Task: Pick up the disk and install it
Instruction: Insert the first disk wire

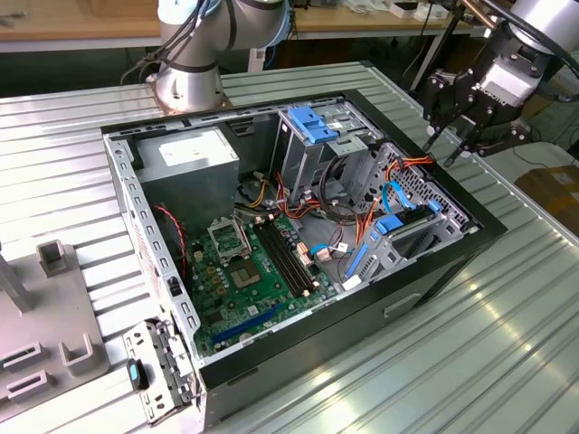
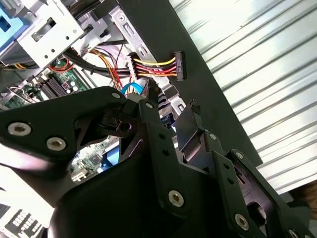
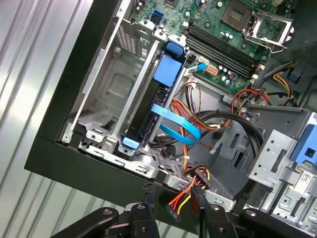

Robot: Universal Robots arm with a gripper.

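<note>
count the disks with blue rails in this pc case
1: the disk stands on edge in the drive bay at the case corner nearest the claw. Others may be hidden inside the metal cages.

The case (image 1: pixel 298 348) lies open on the table (image 1: pixel 488 371), with my arm's base (image 1: pixel 185 81) behind it. Inside, the power box (image 1: pixel 185 158) sits at the rear on the exterior view's left, the motherboard (image 1: pixel 258 271) lies in front of it, and the drive cage (image 1: pixel 317 145) stands at the rear. The disk (image 1: pixel 414 226) sits in a bay by the wall on the exterior view's right; in the first wrist view a cable (image 3: pixel 173 124) crosses the disk (image 3: pixel 150 103). My gripper (image 1: pixel 441 149) hangs just outside that wall, near the disk but apart from it. A jig (image 1: pixel 54 334) lies on the table at the exterior view's left.
</note>
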